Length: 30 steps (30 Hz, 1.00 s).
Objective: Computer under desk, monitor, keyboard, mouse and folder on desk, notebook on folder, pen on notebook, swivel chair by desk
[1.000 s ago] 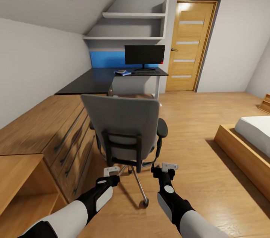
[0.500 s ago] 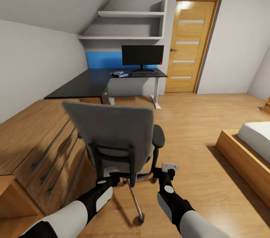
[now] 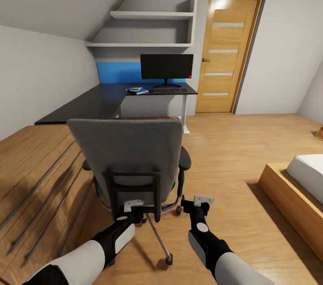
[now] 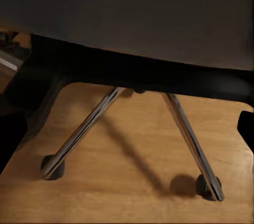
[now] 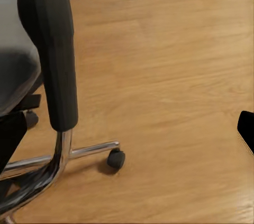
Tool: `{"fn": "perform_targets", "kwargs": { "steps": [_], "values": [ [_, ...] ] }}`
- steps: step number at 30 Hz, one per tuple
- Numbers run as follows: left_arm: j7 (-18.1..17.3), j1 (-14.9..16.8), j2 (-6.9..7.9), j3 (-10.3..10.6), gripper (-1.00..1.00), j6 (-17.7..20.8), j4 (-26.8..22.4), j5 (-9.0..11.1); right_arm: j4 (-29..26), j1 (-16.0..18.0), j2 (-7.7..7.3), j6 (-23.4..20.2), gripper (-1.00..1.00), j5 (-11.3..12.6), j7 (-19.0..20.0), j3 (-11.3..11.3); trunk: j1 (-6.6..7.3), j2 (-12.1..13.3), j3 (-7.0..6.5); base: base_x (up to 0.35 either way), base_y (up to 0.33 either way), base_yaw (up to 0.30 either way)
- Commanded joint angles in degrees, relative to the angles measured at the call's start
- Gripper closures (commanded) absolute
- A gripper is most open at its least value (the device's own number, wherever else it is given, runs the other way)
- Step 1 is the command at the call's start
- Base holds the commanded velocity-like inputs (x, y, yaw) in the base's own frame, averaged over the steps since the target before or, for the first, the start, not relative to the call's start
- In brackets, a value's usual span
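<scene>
1. Head view: the swivel chair stands at 12 o'clock, its back facing the robot. The left gripper is at the chair back's frame; the right gripper is beside the armrest. Behind, the counter holds the monitor, the keyboard and the folder.
2. Left wrist view: the chair's chrome legs and castors are close. I cannot tell how wide the jaws are.
3. Right wrist view: the black armrest is near. The jaws are wide apart, holding nothing.

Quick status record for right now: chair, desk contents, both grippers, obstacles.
swivel chair: directly ahead, back facing the robot, short of the desk
monitor: upright on the desk
keyboard: on the desk in front of the monitor
folder: blue, on the desk left of the keyboard, something small on top
left gripper: at the chair's back frame, jaw state unclear
right gripper: beside the right armrest, jaw state unclear
dresser: close on the left
</scene>
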<state>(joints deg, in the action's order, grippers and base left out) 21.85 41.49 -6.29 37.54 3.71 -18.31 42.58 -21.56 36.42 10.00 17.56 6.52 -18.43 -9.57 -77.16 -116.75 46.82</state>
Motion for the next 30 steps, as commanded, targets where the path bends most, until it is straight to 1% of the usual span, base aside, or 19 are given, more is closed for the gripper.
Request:
{"fn": "perform_targets", "kwargs": {
  "steps": [1, 6, 10, 21, 30],
  "values": [
    [0.48, 0.08, 0.05, 0.57, -1.0, 0.25, -0.15, -0.13, 0.07, 0.06, 0.0, 0.34, -1.0, 0.6, -0.29, -0.36, -0.02, -0.02, 0.05, 0.294, -0.203, 0.0],
    [0.48, 0.08, 0.11, 1.58, -1.0, 0.24, -0.15, -0.09, 0.06, 0.06, 0.0, 0.37, -1.0, 0.6, -0.29, -0.36, -0.02, -0.02, 0.05, 0.204, -0.122, 0.0],
    [0.48, 0.08, 0.12, 1.85, -1.0, 0.22, -0.15, -0.05, 0.03, 0.06, 0.0, 0.37, -1.0, 0.57, -0.31, -0.36, -0.02, -0.02, 0.05, -0.025, -0.019, 0.0],
    [0.48, 0.08, 0.05, 2.25, -1.0, 0.33, -0.15, -0.01, 0.02, 0.06, 0.0, 0.37, -1.0, 0.52, -0.38, -0.36, -0.02, -0.02, 0.05, -0.299, -0.01, 0.0],
    [0.48, 0.08, 0.06, 2.23, -1.0, 0.3, -0.15, 0.04, 0.02, 0.06, 0.0, 0.37, -1.0, 0.53, -0.38, -0.36, -0.02, -0.02, 0.05, -0.247, -0.126, 0.0]
  ]
}}
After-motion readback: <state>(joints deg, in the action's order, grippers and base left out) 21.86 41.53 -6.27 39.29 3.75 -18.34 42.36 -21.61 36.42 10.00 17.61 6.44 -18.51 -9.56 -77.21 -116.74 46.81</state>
